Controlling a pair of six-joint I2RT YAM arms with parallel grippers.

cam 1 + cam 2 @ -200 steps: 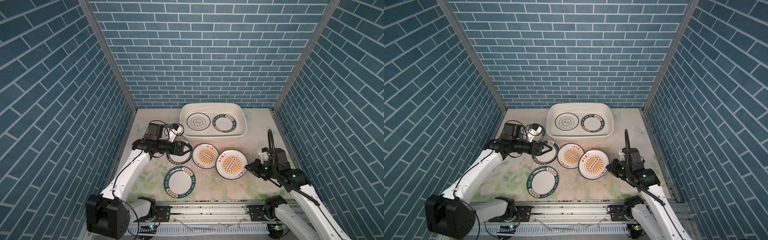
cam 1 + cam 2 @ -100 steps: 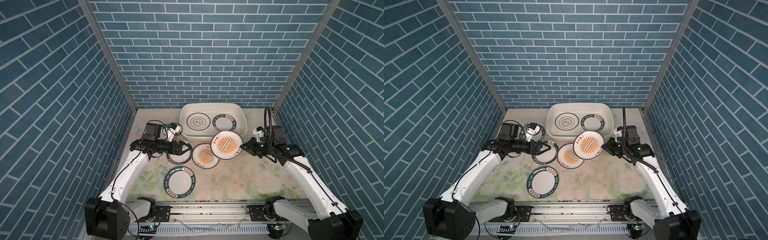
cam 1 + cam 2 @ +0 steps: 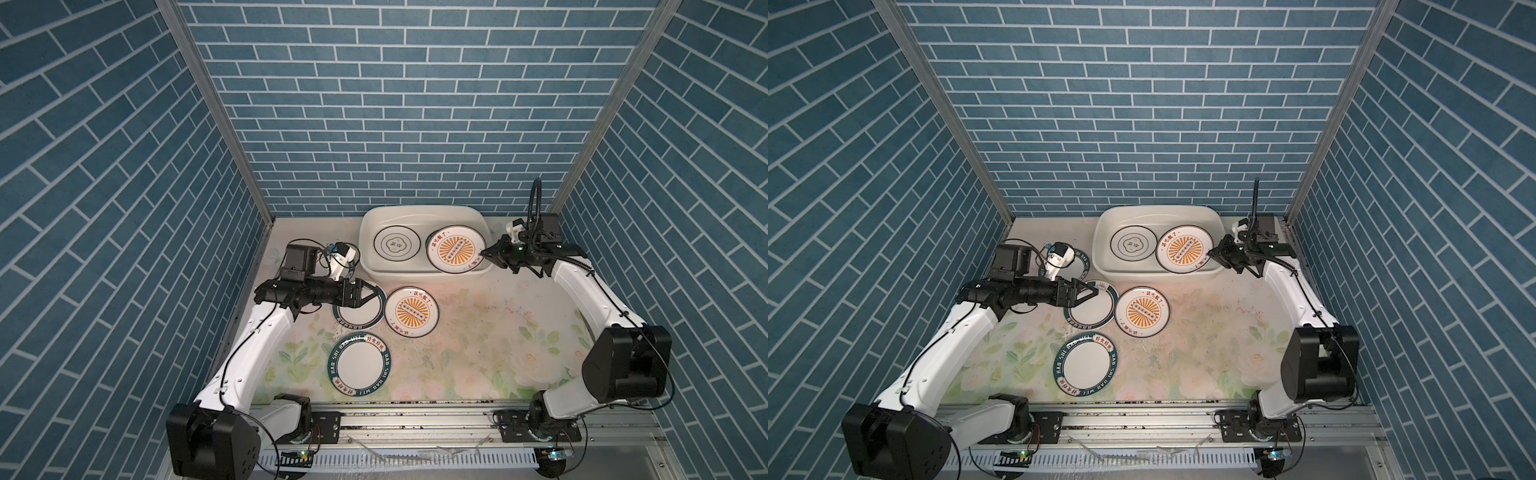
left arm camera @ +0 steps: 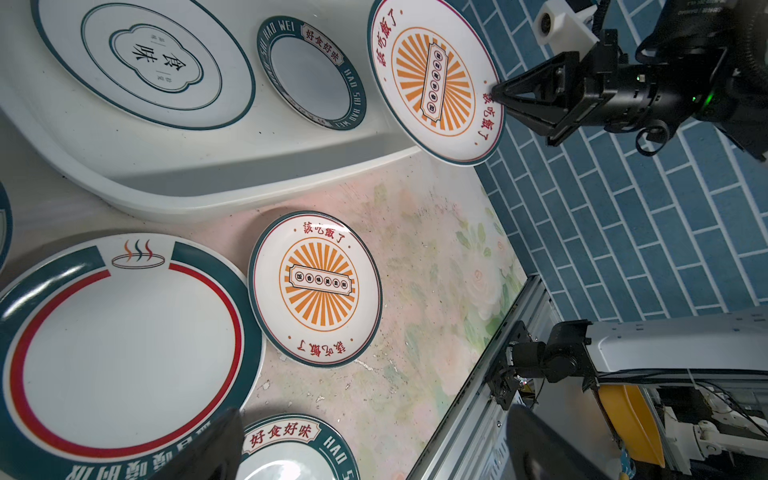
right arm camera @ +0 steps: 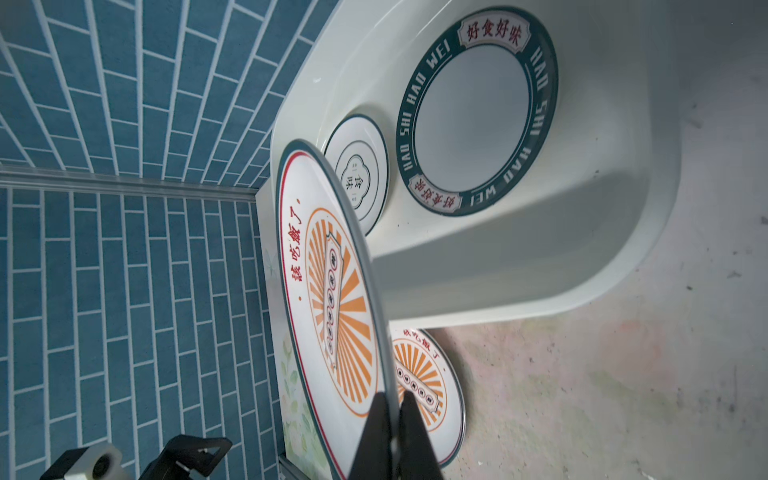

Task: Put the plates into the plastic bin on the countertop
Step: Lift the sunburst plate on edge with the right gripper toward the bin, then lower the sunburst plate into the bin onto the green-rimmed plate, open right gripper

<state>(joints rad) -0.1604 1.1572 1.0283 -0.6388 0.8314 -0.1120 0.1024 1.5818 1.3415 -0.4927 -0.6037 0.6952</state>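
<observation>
Orange sunburst plate (image 3: 455, 249), rim pinched in right hand (image 3: 484, 264), hides teal plate (image 5: 478, 112) in the bin (image 3: 415, 208) from above; left hand (image 3: 370, 296) gapes.

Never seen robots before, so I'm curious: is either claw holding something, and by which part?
The right gripper pinches an orange sunburst plate by its rim. The left gripper holds nothing.

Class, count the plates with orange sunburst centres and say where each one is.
2. The held sunburst plate is pinched at its rim by the right claw over the plastic bin; the other sunburst plate lies on the countertop before it.
</observation>
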